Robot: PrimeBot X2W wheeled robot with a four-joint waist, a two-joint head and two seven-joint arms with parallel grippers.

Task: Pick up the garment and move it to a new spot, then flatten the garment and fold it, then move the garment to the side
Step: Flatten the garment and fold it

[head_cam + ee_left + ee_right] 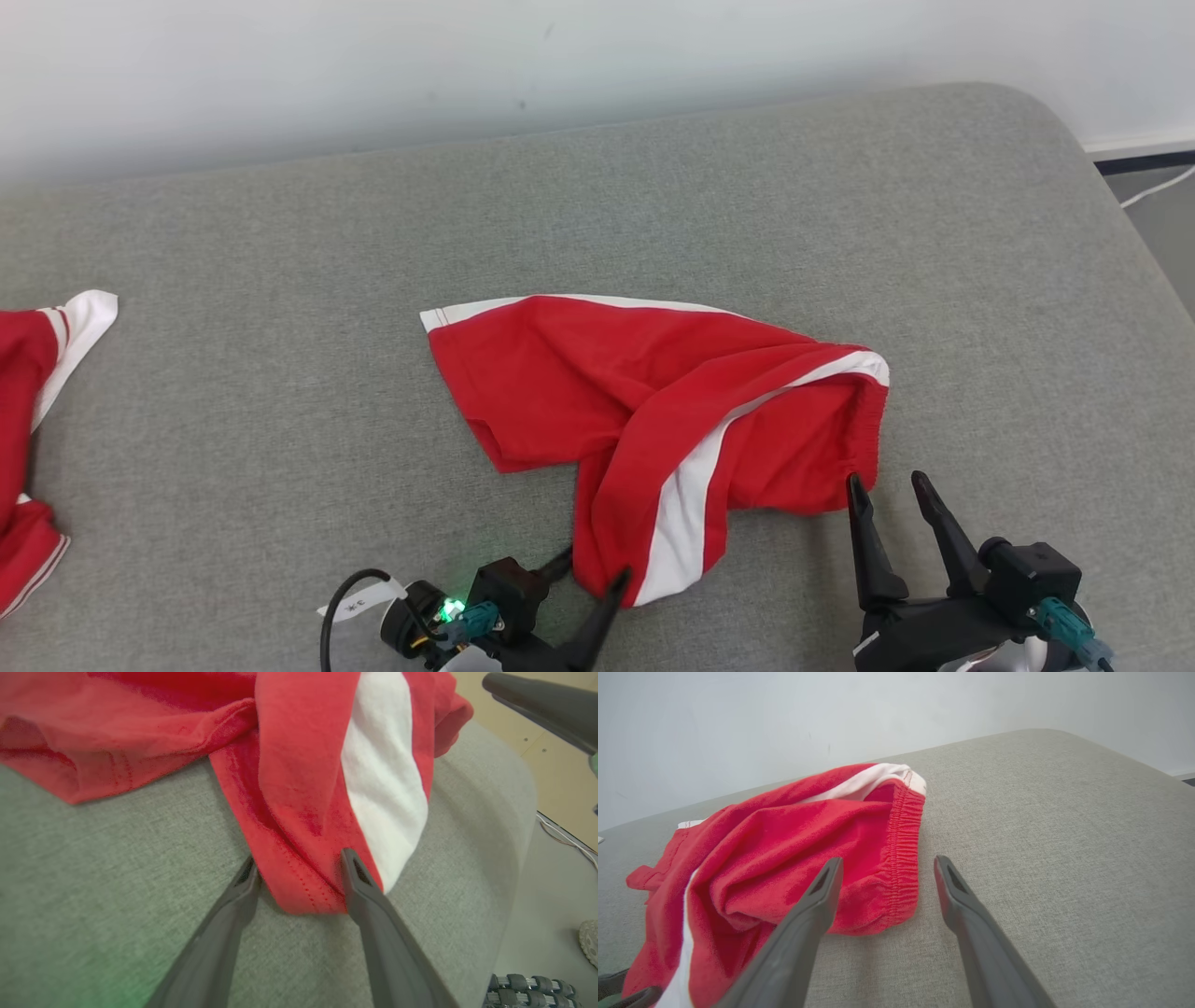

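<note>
Subject of inspection: a grey upholstered surface (280, 327) with rounded corners, taken as the reference for all positions.

1. At the left edge of the surface lies a second red-and-white cloth piece (28, 373). It is cut off by the frame and lies well apart from the other items.

2. At the near edge of the surface, left of centre, is the left gripper (596, 563). Its two dark fingers are spread apart and released. In the left wrist view (298, 856) they straddle the lowest hem corner of the task item, which lies flat on the surface between them. One finger (359, 882) touches the cloth edge beside the white stripe. Nothing is lifted or pinched.

3. In the middle of the surface, nearer its front edge than its back edge, lies the red cotton-like garment (653, 392) with white side stripes and an elasticated waistband. It is crumpled, not flat. One leg is spread towards the surface's left, the other is folded down towards the near edge, and the gathered waistband (901, 849) faces the surface's right side.

4. At the near edge of the surface, right of centre, is the right gripper (885, 479). Its fingers are wide apart and it holds nothing. Its left fingertip (854, 495) is at the lower end of the waistband, but whether it touches the cloth cannot be told. The other finger is over bare grey fabric.

5. Beyond the far edge of the surface stands a plain white wall (597, 56).
</note>
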